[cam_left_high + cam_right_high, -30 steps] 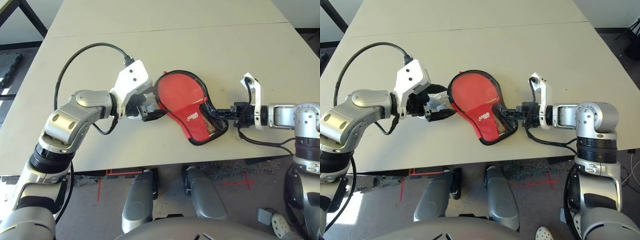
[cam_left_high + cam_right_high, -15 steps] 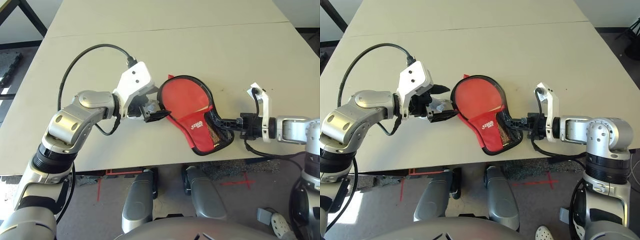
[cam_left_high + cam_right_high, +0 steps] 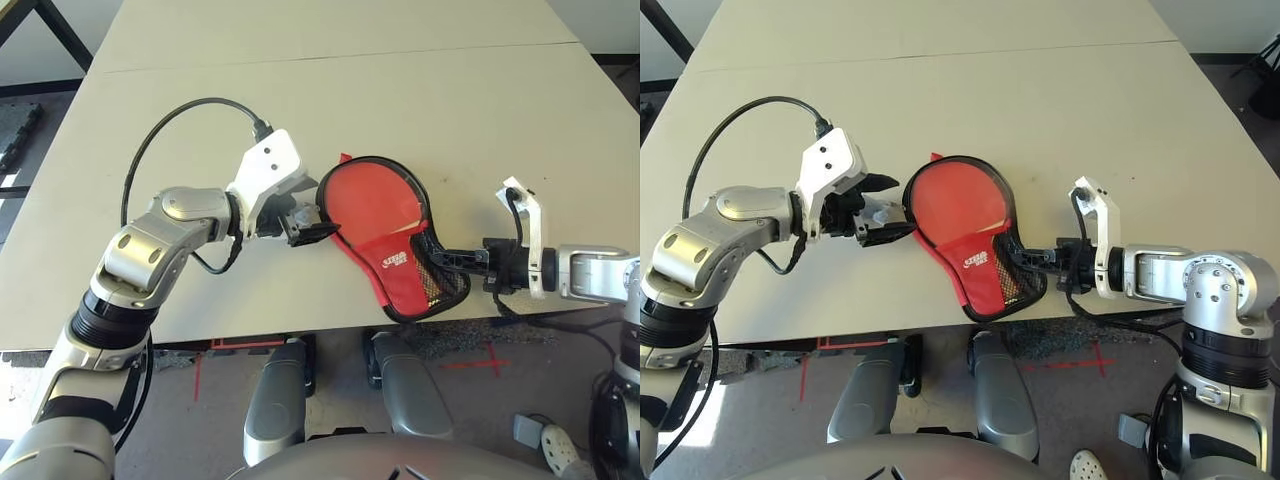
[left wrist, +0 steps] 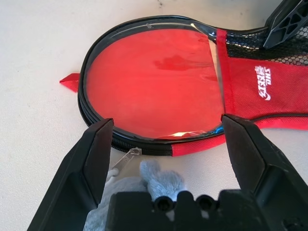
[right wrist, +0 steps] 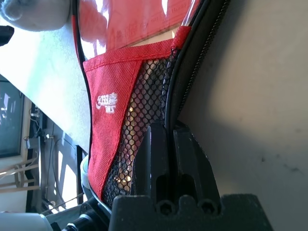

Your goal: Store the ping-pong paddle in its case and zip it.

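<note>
Lying near the table (image 3: 480, 130) edge, the case (image 3: 400, 275) had open room beyond; left gripper (image 4: 167, 119) stood spread, right gripper (image 5: 168, 125) pinched its rim.

We're in what looks like a robotics lab: silver robot arms (image 3: 150, 250) reach over a broad, plain counter (image 3: 330, 100), and red tape (image 3: 478, 365) marks the dark floor.
</note>
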Tool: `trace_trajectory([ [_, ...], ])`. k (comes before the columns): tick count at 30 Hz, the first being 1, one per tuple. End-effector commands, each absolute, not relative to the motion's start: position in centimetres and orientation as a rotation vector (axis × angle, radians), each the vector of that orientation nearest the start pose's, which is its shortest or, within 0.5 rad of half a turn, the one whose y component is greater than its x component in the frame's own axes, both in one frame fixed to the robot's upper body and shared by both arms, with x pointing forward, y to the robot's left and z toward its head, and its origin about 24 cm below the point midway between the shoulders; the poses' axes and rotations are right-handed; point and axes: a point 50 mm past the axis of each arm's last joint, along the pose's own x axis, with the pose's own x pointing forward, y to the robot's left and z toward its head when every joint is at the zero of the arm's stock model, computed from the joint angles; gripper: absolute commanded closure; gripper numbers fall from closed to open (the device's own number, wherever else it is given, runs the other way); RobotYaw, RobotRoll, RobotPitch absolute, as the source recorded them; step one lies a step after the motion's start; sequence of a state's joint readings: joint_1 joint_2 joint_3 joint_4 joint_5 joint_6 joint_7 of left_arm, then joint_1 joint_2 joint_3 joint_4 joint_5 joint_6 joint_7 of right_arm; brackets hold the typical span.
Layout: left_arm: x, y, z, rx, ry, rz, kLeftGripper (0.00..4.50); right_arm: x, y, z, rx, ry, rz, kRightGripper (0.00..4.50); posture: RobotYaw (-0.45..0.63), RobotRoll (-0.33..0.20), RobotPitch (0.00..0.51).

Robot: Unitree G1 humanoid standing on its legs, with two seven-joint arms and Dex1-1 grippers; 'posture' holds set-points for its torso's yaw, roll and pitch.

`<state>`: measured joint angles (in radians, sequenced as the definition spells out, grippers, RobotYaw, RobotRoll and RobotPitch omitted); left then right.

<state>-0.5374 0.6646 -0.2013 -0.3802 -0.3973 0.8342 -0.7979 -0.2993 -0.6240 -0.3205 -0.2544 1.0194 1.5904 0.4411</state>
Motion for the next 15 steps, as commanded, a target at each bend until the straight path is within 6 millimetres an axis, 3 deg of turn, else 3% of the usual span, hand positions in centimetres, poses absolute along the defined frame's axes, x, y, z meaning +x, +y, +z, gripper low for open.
trace_trajectory([
  [1,27.3,13.1,17.3,0.408,0.249,-1.073,0.00,22.6,-20.8,12.3,0.374,0.894,0.778,4.46,0.04,0.000,0.228],
  [3,27.4,13.2,17.3,0.408,0.248,-1.072,0.00,22.6,-20.8,12.5,0.367,0.891,0.780,4.46,0.04,0.000,0.228],
  [6,27.4,13.2,17.3,0.407,0.248,-1.072,0.00,23.3,-21.4,13.8,0.321,0.846,0.778,3.70,0.04,0.000,0.225],
  [10,27.5,13.1,17.3,0.408,0.246,-1.072,0.00,24.3,-22.5,15.6,0.231,0.778,0.794,2.27,0.04,0.000,0.223],
  [15,27.6,13.2,17.4,0.411,0.244,-1.073,0.00,26.3,-25.5,17.2,0.054,0.631,0.809,0.36,0.03,0.000,0.216],
])
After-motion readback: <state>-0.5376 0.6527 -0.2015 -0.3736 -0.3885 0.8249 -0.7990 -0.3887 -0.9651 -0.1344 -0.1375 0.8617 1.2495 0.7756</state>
